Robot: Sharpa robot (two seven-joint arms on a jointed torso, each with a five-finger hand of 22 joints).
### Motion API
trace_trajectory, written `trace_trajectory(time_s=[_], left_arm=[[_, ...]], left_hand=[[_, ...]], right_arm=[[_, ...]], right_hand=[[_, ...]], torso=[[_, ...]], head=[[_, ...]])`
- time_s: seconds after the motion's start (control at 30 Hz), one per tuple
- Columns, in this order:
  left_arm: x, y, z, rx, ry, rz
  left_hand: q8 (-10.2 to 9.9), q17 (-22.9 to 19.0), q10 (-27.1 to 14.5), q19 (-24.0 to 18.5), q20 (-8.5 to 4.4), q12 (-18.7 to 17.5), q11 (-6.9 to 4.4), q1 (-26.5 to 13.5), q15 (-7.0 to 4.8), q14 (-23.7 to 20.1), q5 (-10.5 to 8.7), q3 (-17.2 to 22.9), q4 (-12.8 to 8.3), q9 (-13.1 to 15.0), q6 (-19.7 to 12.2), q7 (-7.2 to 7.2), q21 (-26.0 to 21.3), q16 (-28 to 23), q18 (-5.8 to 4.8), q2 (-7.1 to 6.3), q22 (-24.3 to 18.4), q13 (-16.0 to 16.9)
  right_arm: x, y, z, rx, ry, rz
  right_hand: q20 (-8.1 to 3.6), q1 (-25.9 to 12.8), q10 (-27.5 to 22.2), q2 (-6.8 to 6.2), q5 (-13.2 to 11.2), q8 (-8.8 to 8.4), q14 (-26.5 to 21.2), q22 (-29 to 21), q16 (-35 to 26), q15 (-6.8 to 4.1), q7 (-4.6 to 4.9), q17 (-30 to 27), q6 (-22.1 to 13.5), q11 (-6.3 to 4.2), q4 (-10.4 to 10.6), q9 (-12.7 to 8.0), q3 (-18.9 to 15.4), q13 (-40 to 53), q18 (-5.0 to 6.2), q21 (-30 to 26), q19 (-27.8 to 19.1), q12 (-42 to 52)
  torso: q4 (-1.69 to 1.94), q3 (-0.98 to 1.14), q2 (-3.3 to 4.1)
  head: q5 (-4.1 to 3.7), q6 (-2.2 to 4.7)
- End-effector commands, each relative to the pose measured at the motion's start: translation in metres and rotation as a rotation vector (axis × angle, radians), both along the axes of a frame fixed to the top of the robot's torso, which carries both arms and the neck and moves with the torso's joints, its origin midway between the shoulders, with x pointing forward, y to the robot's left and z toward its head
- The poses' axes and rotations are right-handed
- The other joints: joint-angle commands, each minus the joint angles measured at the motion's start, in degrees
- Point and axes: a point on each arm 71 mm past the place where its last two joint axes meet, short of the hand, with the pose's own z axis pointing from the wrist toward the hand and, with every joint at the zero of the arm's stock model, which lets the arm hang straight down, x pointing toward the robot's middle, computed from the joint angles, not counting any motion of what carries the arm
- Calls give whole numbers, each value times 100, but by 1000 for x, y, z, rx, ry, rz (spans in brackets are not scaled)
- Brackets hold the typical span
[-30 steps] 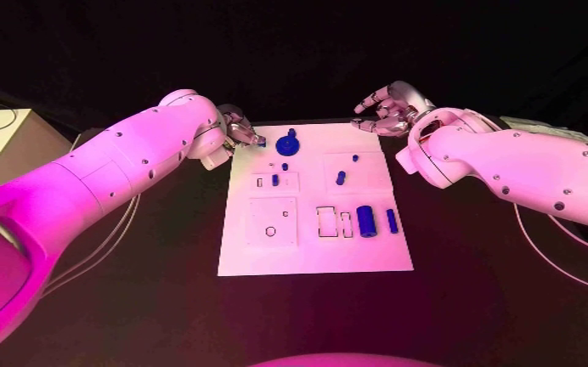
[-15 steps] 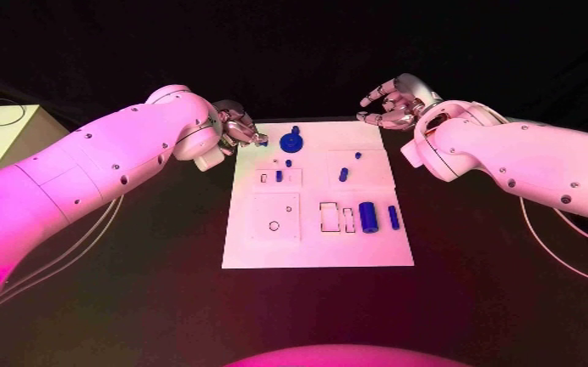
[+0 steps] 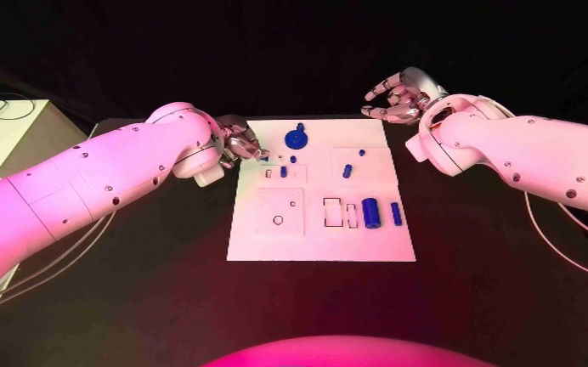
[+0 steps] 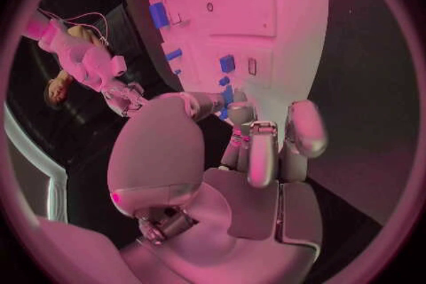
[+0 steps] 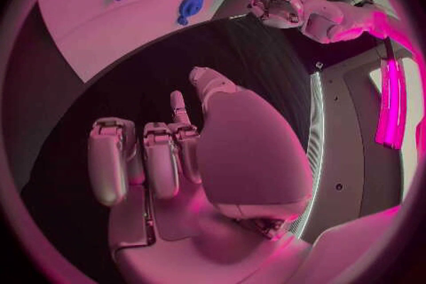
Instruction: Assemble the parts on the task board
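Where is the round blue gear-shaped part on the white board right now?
In the head view, the round blue gear-shaped part sits near the white task board's far edge, just right of the left hand's fingers.

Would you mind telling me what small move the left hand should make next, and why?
Probably a small lowering toward the task board. The left hand hovers at its far left corner, fingertips beside a small blue part near the round blue part; whether it holds anything is unclear. The right hand waits off the board.
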Motion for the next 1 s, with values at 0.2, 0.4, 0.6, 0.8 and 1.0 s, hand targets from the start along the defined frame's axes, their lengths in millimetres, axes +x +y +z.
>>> trace_trajectory(time_s=[0.2,0.4,0.6,0.8,1.0], left_arm=[[-6,-6,-15,49,-23,-10],[-6,-11,-24,80,-9,-26],[-4,-14,-28,106,-11,-31],[-3,-16,-29,128,-18,-41],[-3,-18,-30,148,-19,-53]], left_hand=[[80,1260,122,75,-43,146,-30,-186,-62,509,53,1002,-958,981,85,-87,67,64,13,7,92,166],[86,1274,125,79,-45,149,-32,-207,-64,514,55,1012,-967,983,90,-90,70,70,12,8,96,162],[95,1285,125,84,-49,149,-37,-235,-68,519,61,1029,-986,986,97,-96,73,76,11,9,101,151],[110,1336,151,99,-54,177,-45,-268,-74,537,75,1052,-1019,992,109,-103,83,99,7,5,122,183],[117,1349,153,103,-57,178,-48,-277,-76,541,80,1062,-1034,995,114,-106,87,105,6,4,128,180]], right_arm=[[0,3,-3,-10,8,17],[0,4,-4,-11,9,20],[0,5,-4,-11,9,21],[0,5,-4,-11,9,22],[0,5,-4,-11,9,23]], right_hand=[[16,-50,460,-27,31,25,555,806,-41,4,1,1334,-47,-4,-10,8,47,1391,-18,-31,319,-34],[16,-48,460,-27,35,25,554,798,-42,4,1,1330,-47,-4,-11,8,51,1391,-16,-39,316,-34],[16,-47,459,-26,41,26,555,800,-42,4,1,1331,-48,-5,-13,8,54,1390,-16,-38,316,-35],[16,-47,459,-26,41,26,555,800,-42,4,1,1331,-48,-5,-13,8,54,1390,-16,-38,316,-35],[16,-47,459,-26,41,26,555,800,-42,4,1,1331,-48,-5,-13,8,54,1390,-16,-38,316,-35]], torso=[[17,0,-64],[7,6,-58],[10,12,-46],[15,5,-40],[17,1,-40]], head=[[25,-40],[32,-64],[22,-82],[5,-106],[-4,-129]])
